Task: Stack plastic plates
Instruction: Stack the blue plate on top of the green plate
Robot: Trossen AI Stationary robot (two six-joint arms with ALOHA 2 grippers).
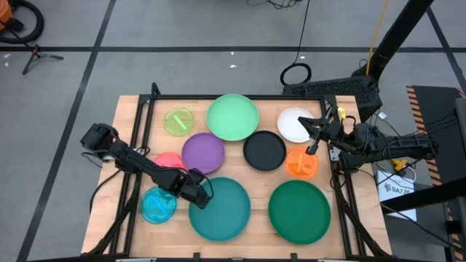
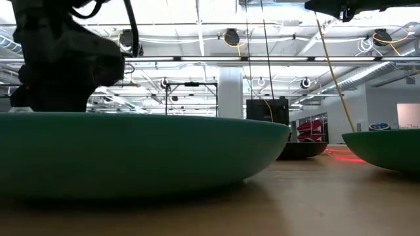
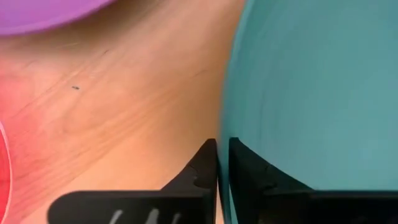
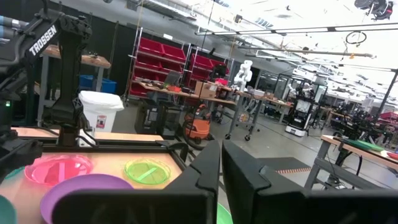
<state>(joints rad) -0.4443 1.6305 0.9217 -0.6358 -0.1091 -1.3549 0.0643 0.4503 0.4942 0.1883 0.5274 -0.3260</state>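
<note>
Ten round plates lie singly on the wooden table. The big teal plate (image 1: pixel 222 207) sits near the front, and my left gripper (image 1: pixel 204 195) is shut on its left rim. Around it are the blue (image 1: pixel 158 205), pink (image 1: pixel 169 161), purple (image 1: pixel 202 153), yellow-green (image 1: pixel 178 121), light green (image 1: pixel 233 116), black (image 1: pixel 264 151), white (image 1: pixel 293 125), orange (image 1: pixel 302 163) and dark green (image 1: pixel 299 211) plates. My right gripper (image 1: pixel 312 138) hangs shut and holds nothing, raised above the white and orange plates. My left gripper (image 3: pixel 222 165) pinches the teal plate's left rim (image 3: pixel 225 124), one finger over the inside of the plate and one outside it over the wood. The fingers come steeply from above. The plate's bottom rests on the table (image 2: pixel 315 196).
A black frame (image 1: pixel 218 96) borders the table's far edge and sides. The purple plate (image 3: pixel 43 12) and the pink plate (image 3: pixel 3 168) lie close to my left gripper. Bare wood (image 1: pixel 255 182) shows between the teal, black and dark green plates.
</note>
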